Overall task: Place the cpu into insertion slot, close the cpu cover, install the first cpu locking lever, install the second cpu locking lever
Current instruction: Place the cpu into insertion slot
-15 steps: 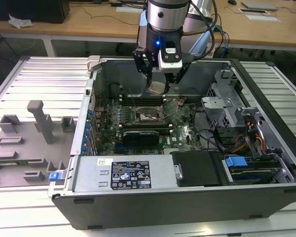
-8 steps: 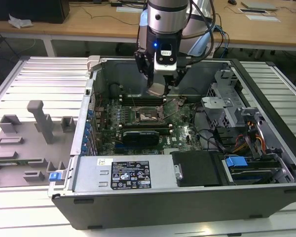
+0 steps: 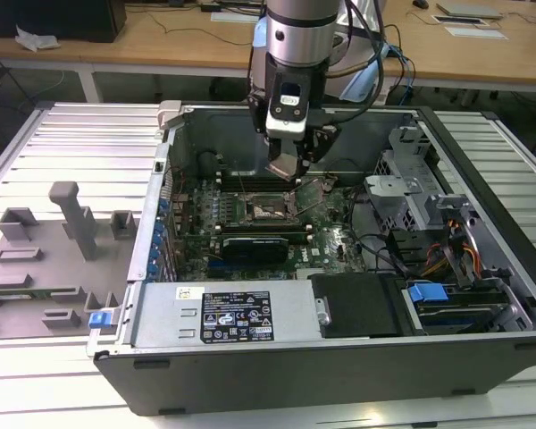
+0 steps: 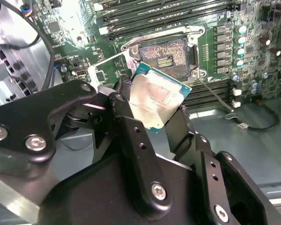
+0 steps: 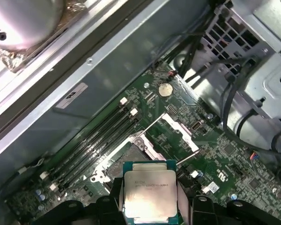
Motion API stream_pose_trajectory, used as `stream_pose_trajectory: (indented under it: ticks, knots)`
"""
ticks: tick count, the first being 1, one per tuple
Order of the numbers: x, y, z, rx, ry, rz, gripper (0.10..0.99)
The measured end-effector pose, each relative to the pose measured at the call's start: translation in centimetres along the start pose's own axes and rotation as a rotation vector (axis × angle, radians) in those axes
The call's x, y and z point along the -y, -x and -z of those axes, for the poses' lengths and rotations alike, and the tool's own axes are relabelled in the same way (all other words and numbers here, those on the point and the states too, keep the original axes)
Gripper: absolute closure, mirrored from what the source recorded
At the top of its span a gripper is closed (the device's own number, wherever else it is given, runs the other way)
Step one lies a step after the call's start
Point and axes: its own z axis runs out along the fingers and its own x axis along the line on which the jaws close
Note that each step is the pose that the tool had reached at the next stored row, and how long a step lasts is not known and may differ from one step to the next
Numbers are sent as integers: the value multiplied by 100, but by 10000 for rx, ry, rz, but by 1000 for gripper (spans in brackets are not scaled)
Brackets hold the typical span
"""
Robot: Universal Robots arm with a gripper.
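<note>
second wrist view: tool (image 4: 152,119) grips cpu (image 4: 154,96), fingers (image 4: 129,127) hiding its edges.

On my feed the cpu (image 5: 150,194) reads dull silver-grey on top, with faint dark print and a teal-green border. The claw (image 4: 152,110) is matte black, dotted with bright silver screw heads. The motherboard (image 3: 330,241) is deep green, striped by long black memory slots (image 5: 96,140). The insertion slot (image 4: 166,56) is dark with a fine coppery grid, rimmed in shiny metal. The cpu cover (image 4: 107,61) is pale silver. I see the case (image 3: 339,375) in dark grey, a blue clip (image 3: 427,292), orange and yellow wires (image 3: 447,255), and a ribbed silver-white tabletop (image 3: 62,152).
</note>
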Motion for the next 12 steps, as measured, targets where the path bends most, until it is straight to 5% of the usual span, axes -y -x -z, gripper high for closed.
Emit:
stream_pose_trajectory:
  ticks: [12]
  knots:
    - [5, 1, -62, 191, 40, -2156, 545]
